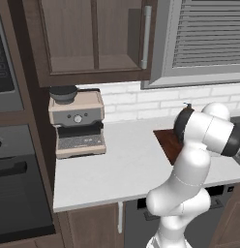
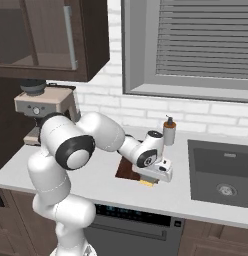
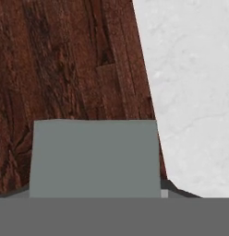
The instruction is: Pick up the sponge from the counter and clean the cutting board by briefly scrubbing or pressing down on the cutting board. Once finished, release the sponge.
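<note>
While gripped, sponge [image 3: 94,158] flat on cutting board [image 3: 65,69].

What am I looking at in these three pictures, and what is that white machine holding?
It is a rendered kitchen with a white robot arm. Two pictures come from cameras behind the arm, left and right. The third looks down from its hand. On the counter stand a coffee machine and a soap bottle; a sink lies to the right. The gripper is low over the dark wooden cutting board, near the board's edge, its jaws holding a sponge, grey-green on top, yellow underneath.
</note>
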Controlling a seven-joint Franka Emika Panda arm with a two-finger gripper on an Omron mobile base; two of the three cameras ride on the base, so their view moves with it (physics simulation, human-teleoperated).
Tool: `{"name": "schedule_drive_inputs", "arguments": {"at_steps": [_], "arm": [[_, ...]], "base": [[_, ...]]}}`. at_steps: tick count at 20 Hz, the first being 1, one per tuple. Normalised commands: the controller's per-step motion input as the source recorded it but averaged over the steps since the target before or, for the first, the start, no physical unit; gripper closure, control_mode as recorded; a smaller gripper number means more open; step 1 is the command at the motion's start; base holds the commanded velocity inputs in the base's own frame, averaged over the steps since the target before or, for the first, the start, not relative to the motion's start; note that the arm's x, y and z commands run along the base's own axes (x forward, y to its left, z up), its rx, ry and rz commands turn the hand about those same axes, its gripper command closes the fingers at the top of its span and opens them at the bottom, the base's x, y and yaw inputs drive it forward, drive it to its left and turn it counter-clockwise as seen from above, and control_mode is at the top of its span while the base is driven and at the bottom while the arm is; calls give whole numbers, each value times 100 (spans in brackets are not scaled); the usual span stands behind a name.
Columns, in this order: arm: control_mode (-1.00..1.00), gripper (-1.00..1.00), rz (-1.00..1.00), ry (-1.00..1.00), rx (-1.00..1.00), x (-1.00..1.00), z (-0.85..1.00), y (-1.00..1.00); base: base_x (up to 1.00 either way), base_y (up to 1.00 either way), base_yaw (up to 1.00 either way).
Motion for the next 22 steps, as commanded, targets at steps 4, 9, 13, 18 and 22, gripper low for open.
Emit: {"name": "schedule_drive_inputs", "arguments": {"at_steps": [4, 9, 13, 18, 22], "arm": [[-100, 100, 0, -5, 0, 6, -14, -7], [-100, 100, 0, -7, 0, 21, -10, -16], [-100, 100, 0, -7, 0, 49, -2, -10], [-100, 100, 0, -6, 0, 54, 0, -2], [-100, 100, 0, -6, 0, 56, -1, 0]], "base": [[0, 0, 0], [0, 0, 0], [0, 0, 0], [0, 0, 0], [0, 0, 0]]}}
